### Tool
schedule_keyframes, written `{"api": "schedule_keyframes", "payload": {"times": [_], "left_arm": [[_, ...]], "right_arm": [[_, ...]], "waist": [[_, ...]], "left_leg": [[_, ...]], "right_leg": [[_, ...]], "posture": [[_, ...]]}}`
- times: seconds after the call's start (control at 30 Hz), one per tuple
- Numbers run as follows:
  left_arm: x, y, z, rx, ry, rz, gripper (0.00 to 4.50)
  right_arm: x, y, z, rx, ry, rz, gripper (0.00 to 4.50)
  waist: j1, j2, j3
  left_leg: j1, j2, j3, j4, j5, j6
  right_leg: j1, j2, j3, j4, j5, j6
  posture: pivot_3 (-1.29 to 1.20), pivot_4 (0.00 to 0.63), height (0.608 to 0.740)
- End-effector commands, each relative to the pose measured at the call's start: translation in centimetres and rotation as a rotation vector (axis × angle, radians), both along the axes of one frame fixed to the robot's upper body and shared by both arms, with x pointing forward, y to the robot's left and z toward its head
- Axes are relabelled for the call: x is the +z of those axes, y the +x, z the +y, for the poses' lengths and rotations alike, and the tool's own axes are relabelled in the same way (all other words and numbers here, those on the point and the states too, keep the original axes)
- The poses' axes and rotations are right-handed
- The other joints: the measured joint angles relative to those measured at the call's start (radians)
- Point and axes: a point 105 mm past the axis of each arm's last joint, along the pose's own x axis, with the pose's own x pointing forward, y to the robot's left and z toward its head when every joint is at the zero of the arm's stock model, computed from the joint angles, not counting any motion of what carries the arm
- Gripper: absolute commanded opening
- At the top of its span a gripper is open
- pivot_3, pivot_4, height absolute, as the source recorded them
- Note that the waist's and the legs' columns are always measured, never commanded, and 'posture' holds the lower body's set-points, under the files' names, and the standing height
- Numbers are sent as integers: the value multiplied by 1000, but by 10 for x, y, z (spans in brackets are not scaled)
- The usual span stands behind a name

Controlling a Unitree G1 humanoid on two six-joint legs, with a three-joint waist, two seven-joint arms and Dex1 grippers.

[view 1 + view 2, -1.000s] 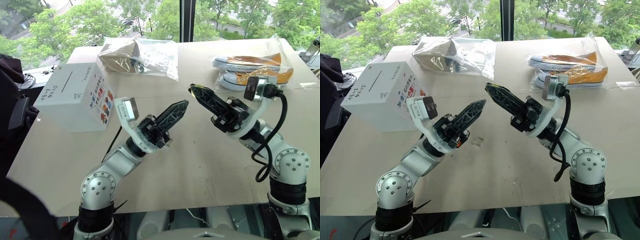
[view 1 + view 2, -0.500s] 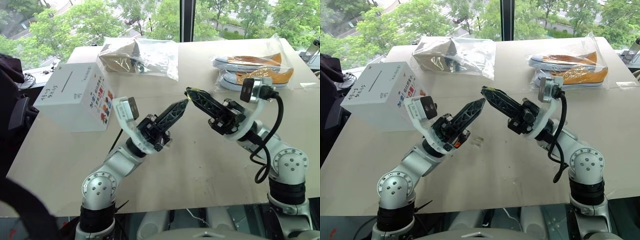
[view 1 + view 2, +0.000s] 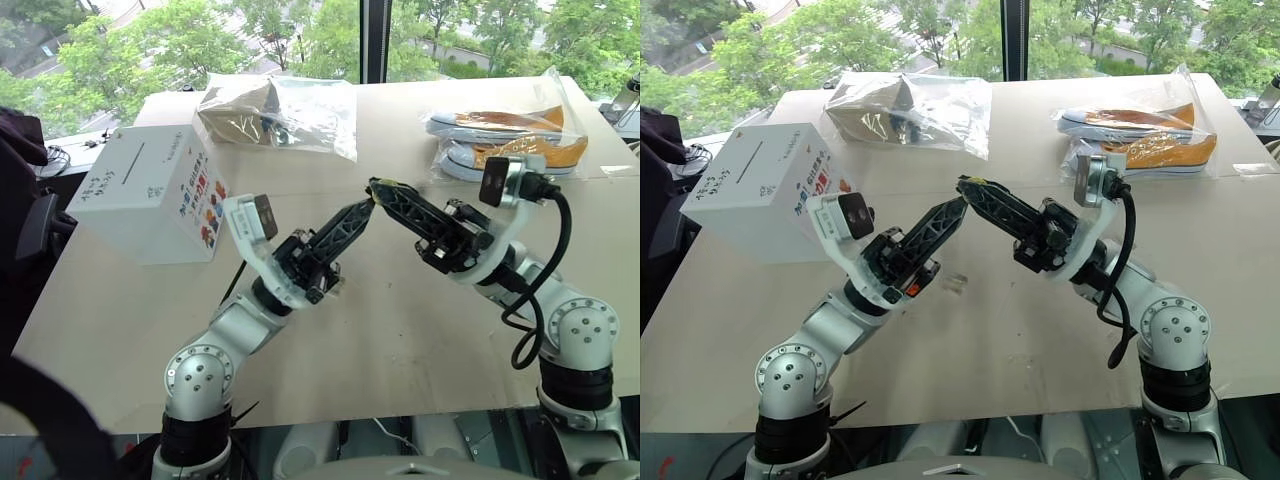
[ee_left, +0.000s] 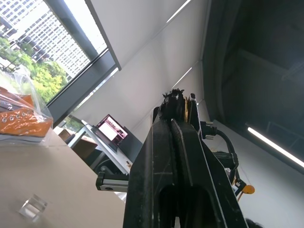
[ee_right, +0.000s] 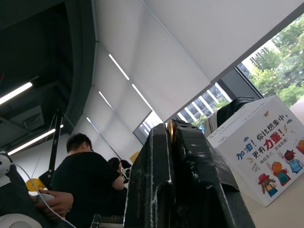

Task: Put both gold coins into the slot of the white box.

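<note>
The white box (image 3: 150, 190) stands at the table's left, its dark slot (image 3: 133, 160) on the plain top face. Both arms are raised over the table's middle and their fingertips meet. My right gripper (image 3: 377, 186) is shut on a gold coin (image 5: 169, 127), whose thin edge shows between its fingers. My left gripper (image 3: 367, 204) is shut, and its tips press against the right gripper's tips beside the coin (image 4: 186, 103). I cannot tell whether the left fingers also pinch the coin.
A small clear case (image 3: 955, 283) lies on the table below the grippers. A clear bag with a brown bundle (image 3: 280, 115) sits at the back, and bagged orange shoes (image 3: 505, 140) at the back right. People (image 5: 80, 166) sit off to the side.
My left gripper's fingers have stayed closed. The right gripper carried the coin leftward, so the two sets of fingertips, apart a second ago, now touch.
</note>
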Motion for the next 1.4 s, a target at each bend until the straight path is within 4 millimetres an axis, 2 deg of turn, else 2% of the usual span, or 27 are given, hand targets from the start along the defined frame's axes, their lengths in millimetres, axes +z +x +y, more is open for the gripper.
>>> {"api": "schedule_keyframes", "payload": {"times": [0.03,1.07,1.4], "left_arm": [[11,-13,0,-39,-28,-56,89],[7,-16,-1,-66,-43,-54,89],[6,-17,-6,-141,-38,-34,89]], "right_arm": [[10,-5,-1,0,34,-38,0],[6,-15,4,82,10,-48,0],[6,-19,4,106,-2,-58,0]], "waist": [[0,0,0],[0,0,0],[0,0,0]], "left_leg": [[0,0,0,0,0,0],[-2,0,0,-1,-1,1],[-2,0,0,-1,-1,1]], "right_leg": [[0,0,0,0,0,0],[0,0,0,-4,0,0],[0,0,0,-5,0,1]], "posture": [[0,150,740],[0,150,740],[0,150,740]]}}
